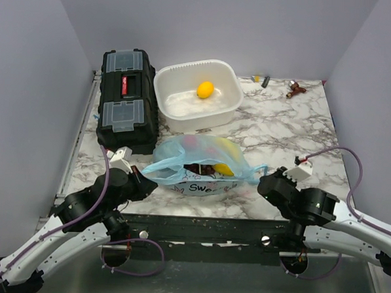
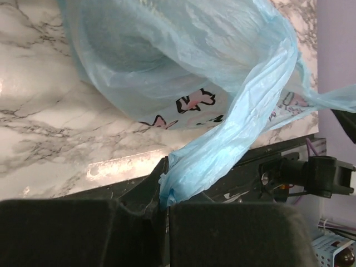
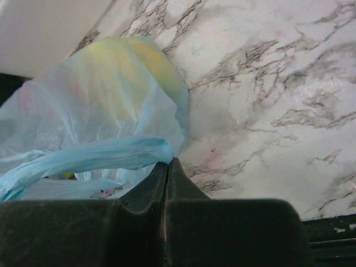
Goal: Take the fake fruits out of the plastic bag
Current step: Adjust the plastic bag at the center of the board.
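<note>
Blue bag [image 1: 201, 161]: I'm holding it open at both ends.
Left gripper [image 2: 165, 192]: pinching one handle [image 2: 222, 153].
Right gripper [image 3: 168, 167]: pinching the other handle [image 3: 94, 157].
Fruits [image 1: 214, 168]: one yellow one out in the white bin, the rest sitting inside.

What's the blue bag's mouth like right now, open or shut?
Open. The left gripper and right gripper each pinch the bag, spreading its mouth; dark fruit and a yellow piece show inside.

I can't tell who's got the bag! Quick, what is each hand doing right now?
Left hand: closed, pinching a handle of the plastic bag.
Right hand: closed, pinching the other handle.
</note>
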